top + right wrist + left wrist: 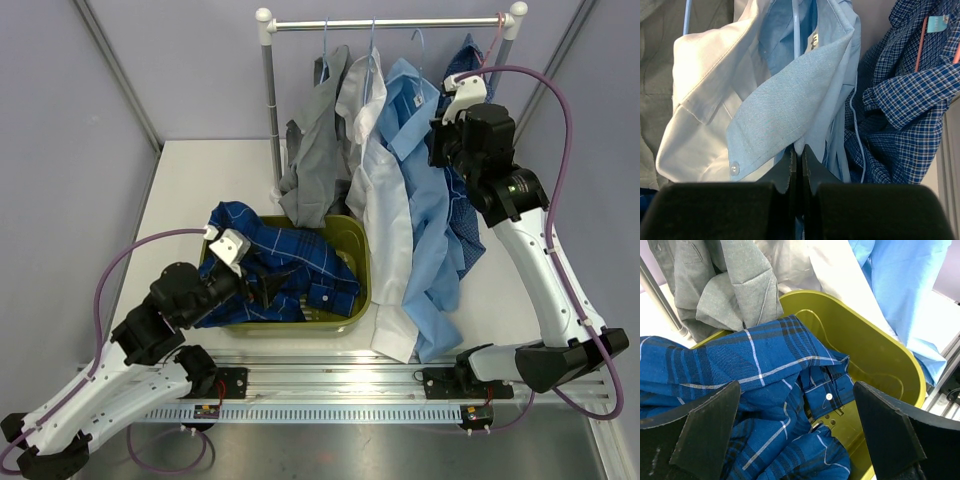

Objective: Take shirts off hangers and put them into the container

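The dark blue windowpane-check shirt (270, 265) lies bunched in the olive-green container (357, 245), spilling over its left rim. My left gripper (797, 440) hangs open just above this shirt (755, 370), nothing between its fingers. On the rail hang the grey shirt (320, 150), white shirt (385, 200), light blue shirt (425, 200) and navy small-check shirt (465, 220), on thin light-blue hangers (372, 50) and one pinkish-red hanger (492, 45). My right gripper (800, 152) is shut on a fold of the light blue shirt (790, 100) just below its collar.
A silver rail (390, 22) with white knobs stands on two posts (270, 110) at the back of the white table. Grey walls close in both sides. A slotted aluminium beam (330, 380) runs along the near edge between the arm bases.
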Tool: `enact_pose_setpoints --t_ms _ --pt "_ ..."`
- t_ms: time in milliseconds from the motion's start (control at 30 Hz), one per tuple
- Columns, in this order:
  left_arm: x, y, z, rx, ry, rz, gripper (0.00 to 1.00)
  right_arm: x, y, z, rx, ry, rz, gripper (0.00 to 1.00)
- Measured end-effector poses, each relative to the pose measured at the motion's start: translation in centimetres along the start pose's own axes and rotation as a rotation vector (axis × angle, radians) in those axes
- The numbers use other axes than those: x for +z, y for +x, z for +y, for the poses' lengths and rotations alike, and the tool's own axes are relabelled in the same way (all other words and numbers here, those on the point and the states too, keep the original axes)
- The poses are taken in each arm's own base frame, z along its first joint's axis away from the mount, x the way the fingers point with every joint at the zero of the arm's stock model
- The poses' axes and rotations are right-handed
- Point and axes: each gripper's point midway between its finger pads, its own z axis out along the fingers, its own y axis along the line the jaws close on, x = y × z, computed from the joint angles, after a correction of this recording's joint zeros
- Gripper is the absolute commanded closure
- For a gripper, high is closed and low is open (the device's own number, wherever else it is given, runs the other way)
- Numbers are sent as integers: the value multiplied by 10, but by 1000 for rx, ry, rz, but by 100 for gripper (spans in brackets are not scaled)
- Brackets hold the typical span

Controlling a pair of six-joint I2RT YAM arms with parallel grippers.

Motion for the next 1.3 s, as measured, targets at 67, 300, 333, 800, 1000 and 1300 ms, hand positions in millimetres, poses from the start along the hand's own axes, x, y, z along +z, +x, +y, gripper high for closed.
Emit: enact_pose_setpoints --t_ms 67,300,333,800,1000,1300 --pt "0 0 0 0 1 -1 1 0 1 2 4 -9 1 100" --pt "-1 -1 0 0 2 -7 1 9 -9 5 13 -24 -17 100" --pt "-1 -1 0 -1 2 -6 1 12 -12 6 15 -27 -21 100" --pt "-10 -6 1 -1 -2 -32 1 84 -21 21 91 -36 1 100" --pt "-16 -4 3 3 -13 -31 1 99 -7 26 77 -59 21 70" --pt "-15 -3 5 25 -17 -24 1 12 13 21 -113 -226 19 1"
